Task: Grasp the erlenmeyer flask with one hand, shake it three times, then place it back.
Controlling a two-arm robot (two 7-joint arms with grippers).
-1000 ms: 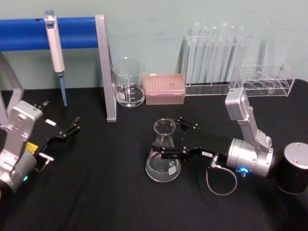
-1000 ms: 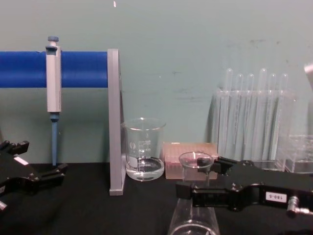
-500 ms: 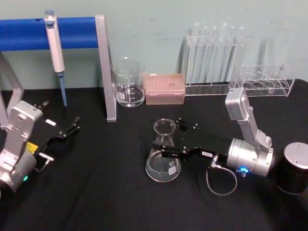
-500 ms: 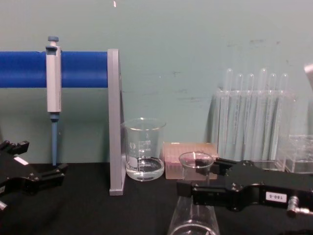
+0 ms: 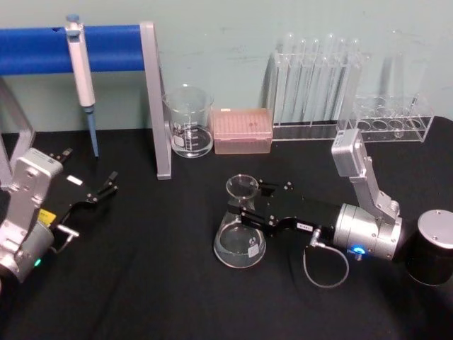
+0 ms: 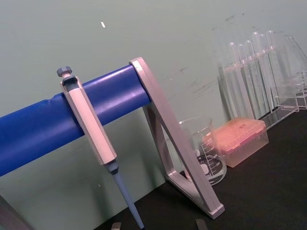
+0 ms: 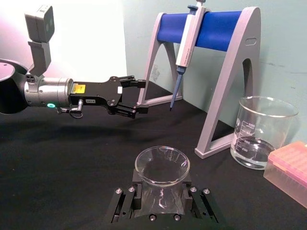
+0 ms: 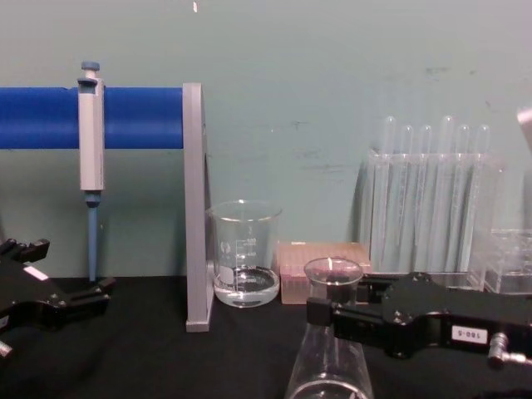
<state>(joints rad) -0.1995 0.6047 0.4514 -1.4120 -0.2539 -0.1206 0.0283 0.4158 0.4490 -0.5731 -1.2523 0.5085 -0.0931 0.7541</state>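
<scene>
The erlenmeyer flask (image 5: 241,244) is clear glass and stands upright on the black table, a little right of centre. My right gripper (image 5: 249,202) reaches in from the right and is shut on the flask's neck just under the flared rim. In the chest view the flask (image 8: 328,370) rises at the lower edge with the right gripper (image 8: 329,312) clamped across its neck. The right wrist view looks down into the flask mouth (image 7: 161,165) between the two fingers (image 7: 125,203). My left gripper (image 5: 90,166) rests open at the left, away from the flask.
A glass beaker (image 5: 188,124), a pink tip box (image 5: 243,131) and a test tube rack (image 5: 315,85) line the back wall. A pipette (image 5: 81,64) hangs on the blue stand (image 5: 157,106). A black cylinder (image 5: 432,248) stands at the right edge.
The right gripper's fingers have drawn together onto the flask's neck. The flask's base stays where it stood, and the left arm has not moved.
</scene>
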